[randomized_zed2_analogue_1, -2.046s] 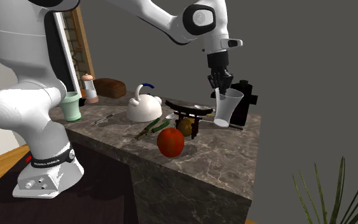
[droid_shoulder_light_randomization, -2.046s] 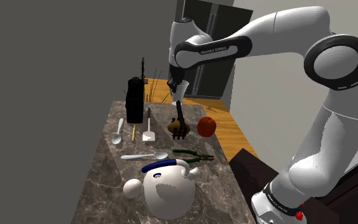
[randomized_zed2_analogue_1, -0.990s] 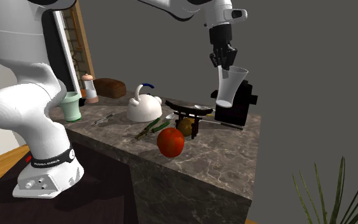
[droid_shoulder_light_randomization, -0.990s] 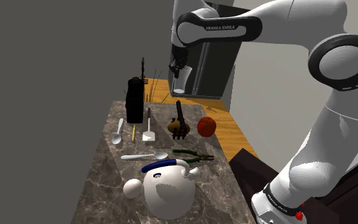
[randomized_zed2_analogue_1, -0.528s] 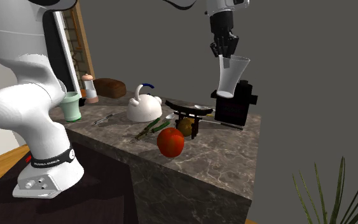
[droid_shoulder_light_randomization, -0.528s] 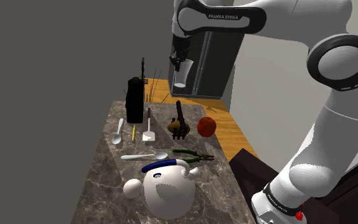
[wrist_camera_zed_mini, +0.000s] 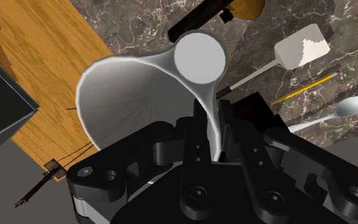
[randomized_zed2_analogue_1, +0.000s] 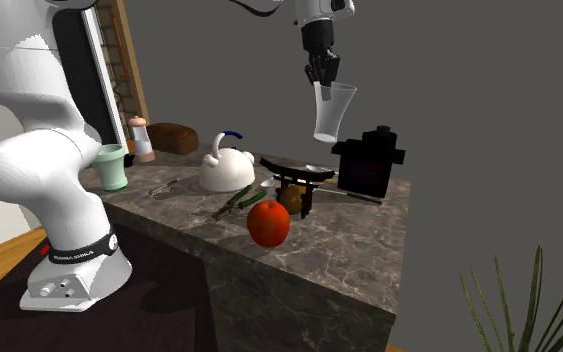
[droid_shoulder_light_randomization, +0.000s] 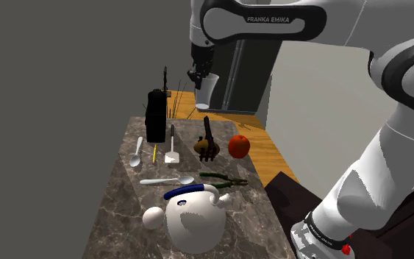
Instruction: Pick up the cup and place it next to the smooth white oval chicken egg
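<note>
Black fingers (wrist_camera_zed_mini: pixel 196 149) tight on the thin wall of a smooth, pale, flared cup (wrist_camera_zed_mini: pixel 133 89) above a veined marble counter (droid_shoulder_light_randomization: pixel 124 199)

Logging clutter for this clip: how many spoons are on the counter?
2. One spoon lies beside the yellow pencil; the second spoon lies crosswise between the white kettle and the spatula. The kettle might hide more.

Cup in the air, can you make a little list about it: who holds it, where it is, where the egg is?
holder: gripper, shut on the cup's rim
cup: pale, high in the air, off the counter
egg: on the counter beside the white kettle
done yet: no, cup and egg are far apart
</note>
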